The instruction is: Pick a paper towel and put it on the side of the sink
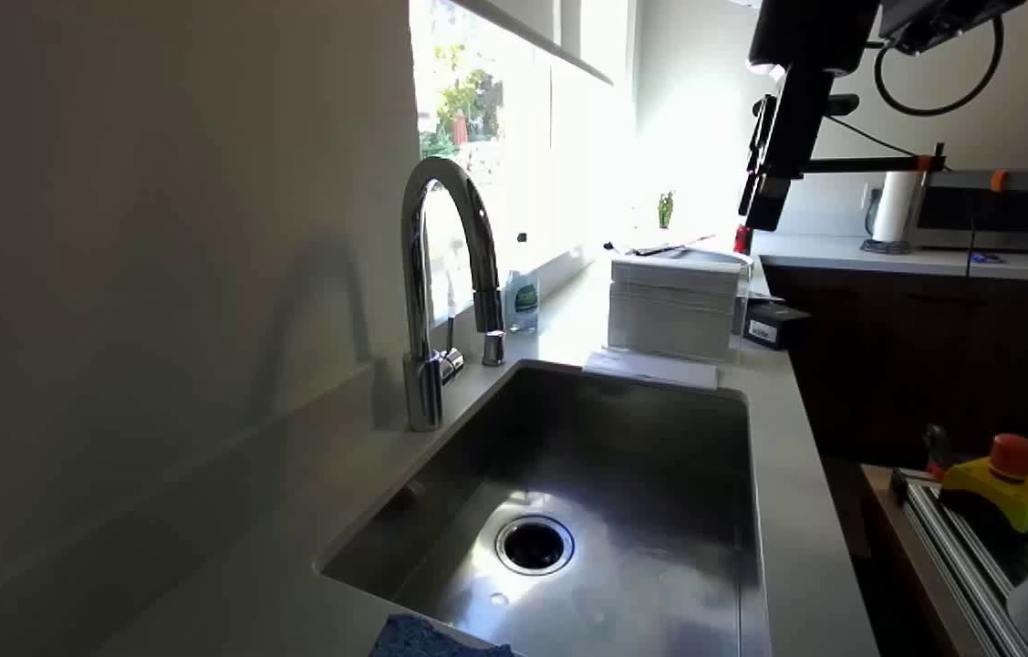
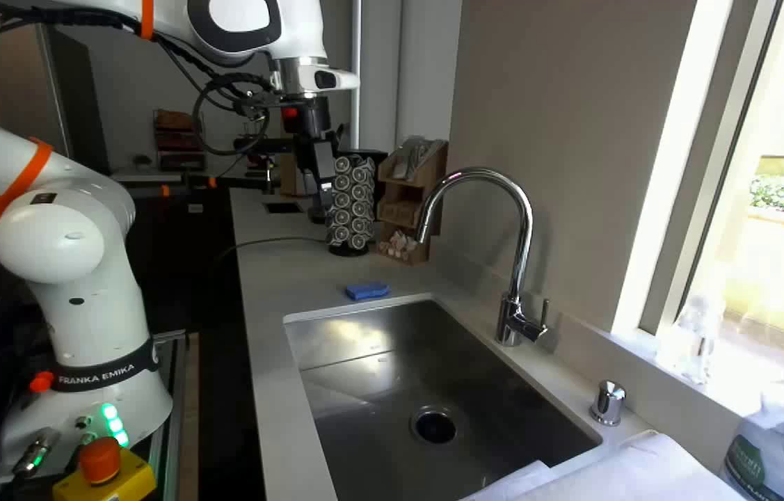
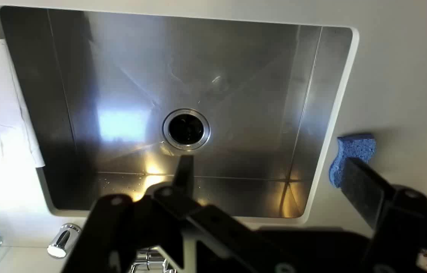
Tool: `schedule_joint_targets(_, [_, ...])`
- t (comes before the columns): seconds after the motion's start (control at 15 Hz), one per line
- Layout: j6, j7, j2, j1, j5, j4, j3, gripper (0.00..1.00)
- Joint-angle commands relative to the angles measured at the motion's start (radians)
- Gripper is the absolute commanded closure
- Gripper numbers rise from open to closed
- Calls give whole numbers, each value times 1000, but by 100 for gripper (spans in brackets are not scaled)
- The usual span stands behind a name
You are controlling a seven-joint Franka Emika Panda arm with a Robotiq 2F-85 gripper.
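Black two-finger gripper (image 3: 269,166) hangs well above pale worktop (image 1: 792,511), fingers apart, empty. Thin white rectangular paper towel (image 1: 650,369) lies at worktop's inner edge, beside stainless-steel sink (image 1: 659,438). Looks placed; best finish: withdraw upward, wide of arched chrome tap (image 1: 414,274).

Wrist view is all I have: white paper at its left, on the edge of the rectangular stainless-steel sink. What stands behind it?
Observer: In an exterior view, a white boxy block rises behind the flat white paper at the edge of the sink.
Operator: What is next to that block?
Observer: A small black rectangular box, near the edge of the counter.
Operator: My tool covers much of the lower picture. Anything tall that way?
Observer: Yes, a polished chrome tap, arching up and back down in both exterior views.
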State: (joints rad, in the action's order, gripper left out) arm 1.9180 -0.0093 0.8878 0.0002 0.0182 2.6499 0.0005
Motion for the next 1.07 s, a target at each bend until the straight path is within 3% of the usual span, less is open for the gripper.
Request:
schedule_joint_targets(0.0, [-3, 1, -1, 1, 0, -3, 0, 0])
schedule_joint_targets(0.8, [-3, 1, -1, 1, 0, -3, 0, 0])
schedule_joint_targets(1.0, [-26, -23, 52, 67, -50, 6, 22, 0])
